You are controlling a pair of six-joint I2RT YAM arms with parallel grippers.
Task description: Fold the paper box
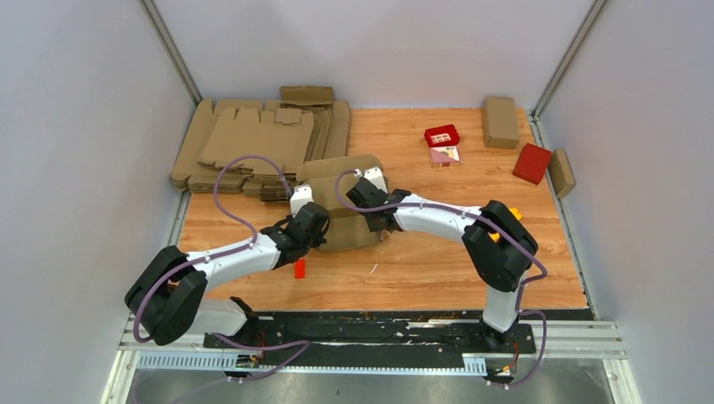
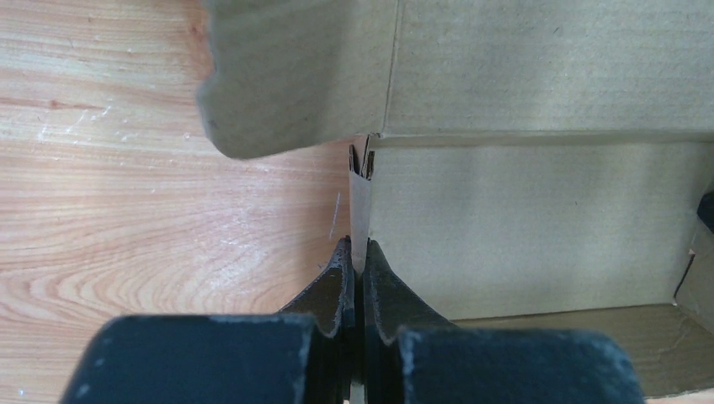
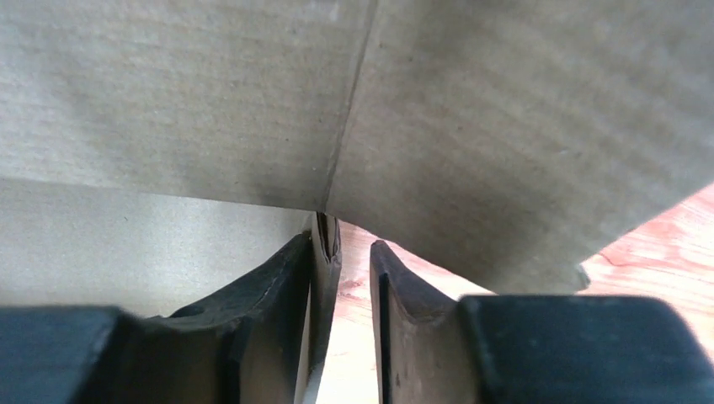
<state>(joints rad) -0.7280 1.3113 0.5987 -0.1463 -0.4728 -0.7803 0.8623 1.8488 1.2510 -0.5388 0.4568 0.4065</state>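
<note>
The paper box (image 1: 343,225) is a plain brown carton, partly set up, in the middle of the wooden table between my two arms. Its back flap (image 1: 337,168) stands open. My left gripper (image 1: 316,225) is at the box's left side. In the left wrist view it (image 2: 359,246) is shut on the thin edge of an upright side wall (image 2: 522,227). My right gripper (image 1: 379,217) is at the box's right side. In the right wrist view it (image 3: 348,242) is open, straddling a wall edge that lies against the left finger (image 3: 286,278). A large flap (image 3: 505,126) hangs over it.
A pile of flat cardboard sheets (image 1: 253,143) lies at the back left. Two small red boxes (image 1: 442,135) (image 1: 532,162), a printed card (image 1: 444,155) and two folded brown cartons (image 1: 500,122) (image 1: 561,172) sit at the back right. A small red scrap (image 1: 300,268) lies near the left arm.
</note>
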